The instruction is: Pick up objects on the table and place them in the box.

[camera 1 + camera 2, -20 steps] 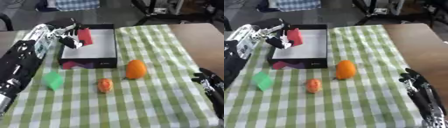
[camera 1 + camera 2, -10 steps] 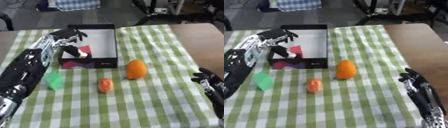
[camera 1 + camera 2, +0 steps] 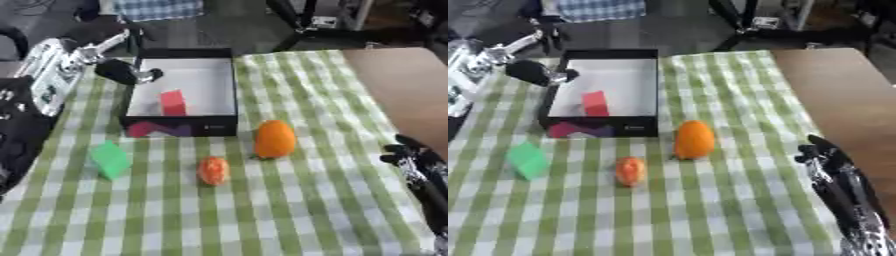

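A black box (image 3: pixel 233 86) with a white floor stands at the back of the green checked cloth. A red block (image 3: pixel 173 102) lies inside it, near the front left. My left hand (image 3: pixel 121 70) hovers at the box's left rim, open and holding nothing. In front of the box stand an orange (image 3: pixel 275 139), a small red-orange fruit (image 3: pixel 213 170) and a green block (image 3: pixel 110 159). Resting at the lower right is my right hand (image 3: pixel 822 156), open, fingers up, apart from everything.
The bare brown table (image 3: pixel 404 85) shows to the right of the cloth. Dark chair legs and clutter (image 3: pixel 324 25) lie beyond the far edge. My left arm (image 3: pixel 35 100) covers the cloth's left side.
The red block has left my left hand and now lies in the box. The hand opened and drew back left to the box's rim. The right hand stayed put.
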